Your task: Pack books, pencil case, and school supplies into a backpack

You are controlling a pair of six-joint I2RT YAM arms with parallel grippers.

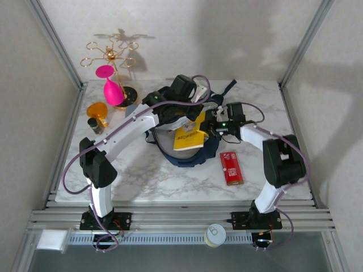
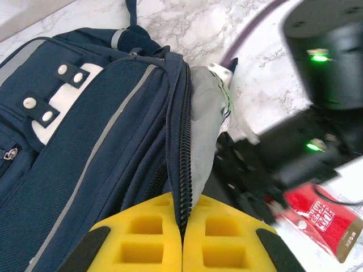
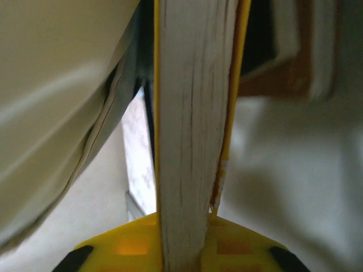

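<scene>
**A:** From above, where is the backpack (image 1: 182, 161)?

**B:** In the middle of the desk (image 1: 147, 175), mouth open, between the 2 arms. The yellow book (image 1: 190, 137) sits tilted in that mouth, partly inside.

**A:** And the red pack (image 1: 231, 168)?

**B:** Flat on the desk, just beside the backpack's right edge. The left arm (image 1: 133, 127) reaches over the bag's far side. The right arm (image 1: 255, 136) comes in from the right toward the book.

**A:** Anything else on the desk?

**B:** At the far left there is a gold rack (image 1: 110, 56) with a pink glass (image 1: 112, 88) hanging upside down. An orange object (image 1: 97, 109) and a dark bottle (image 1: 95, 125) stand near its base.

**A:** What does the left wrist camera show?

**B:** The left jaws are together, their 2 yellow pads (image 2: 142, 238) pinching the backpack's zip edge. White buckle patches lie to the left of the zip and grey lining to its right. The red pack lies at the lower right on the marble, past the right arm's black parts.

**A:** And the right wrist camera?

**B:** The right jaws are clamped on the yellow book. Its pale page edge rises from between the pads (image 3: 130, 246), with yellow cover on both sides. Pale lining surrounds it. The brown shape at the upper right is too blurred to name.
</scene>
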